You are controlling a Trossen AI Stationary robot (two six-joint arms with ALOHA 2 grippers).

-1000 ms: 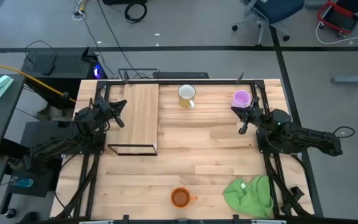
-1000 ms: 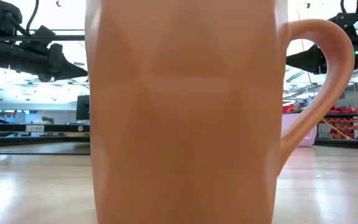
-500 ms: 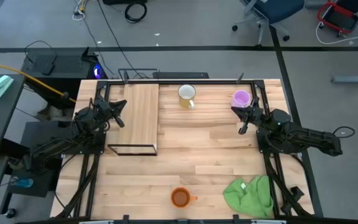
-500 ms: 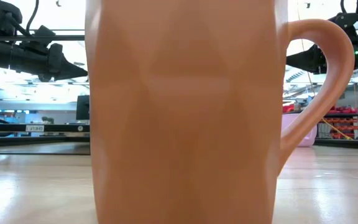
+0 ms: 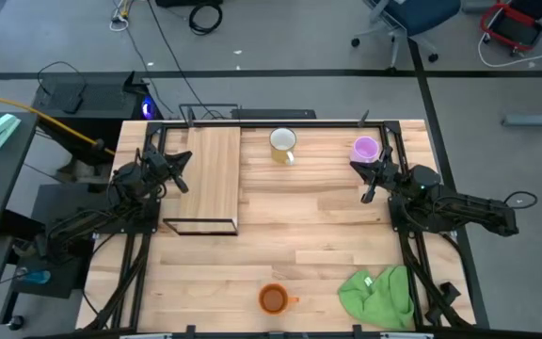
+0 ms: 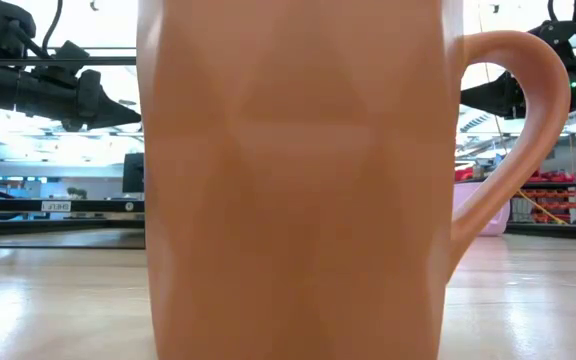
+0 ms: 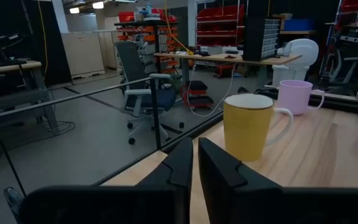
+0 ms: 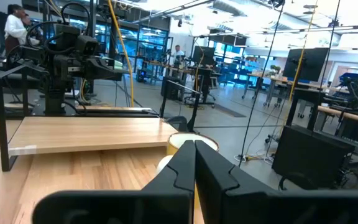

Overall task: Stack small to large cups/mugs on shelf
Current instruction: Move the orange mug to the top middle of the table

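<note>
though the orange mug (image 6: 298, 180) blocks the low view, both pincers clenched, empty: left pincer (image 7: 194, 163), right pincer (image 8: 195, 163).

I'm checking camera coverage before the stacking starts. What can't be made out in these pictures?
- Low view: the orange mug fills the picture, hiding most of the table; its top and base are cut off.
- Right wrist view: the right gripper covers most of the pale yellow mug.
- High view: the inside of the purple mug is too small to judge.
</note>
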